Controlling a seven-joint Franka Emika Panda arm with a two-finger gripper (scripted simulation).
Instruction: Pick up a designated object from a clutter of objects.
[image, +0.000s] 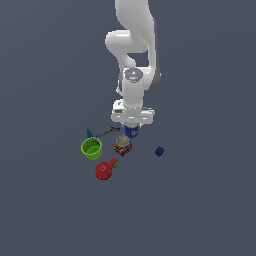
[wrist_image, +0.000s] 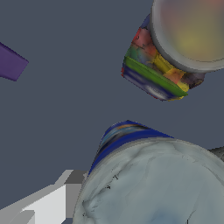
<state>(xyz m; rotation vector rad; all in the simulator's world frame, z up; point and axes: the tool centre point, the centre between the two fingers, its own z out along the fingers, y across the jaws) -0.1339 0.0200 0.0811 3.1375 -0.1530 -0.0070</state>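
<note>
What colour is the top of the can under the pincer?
Pale silver-grey, over a blue body. The blue can's top shows best in the wrist view.

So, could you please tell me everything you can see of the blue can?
The blue can stands upright under the gripper, beside the multicoloured box. Its wall is dark blue with a pale label patch. The wrist view shows its pale silver-grey top close up, with a white finger alongside. Whether the fingers touch it cannot be told.

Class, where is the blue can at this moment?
In the exterior view the blue can stands directly under the end effector, just behind the multicoloured box, with the green cup off to the exterior view's left.
</note>
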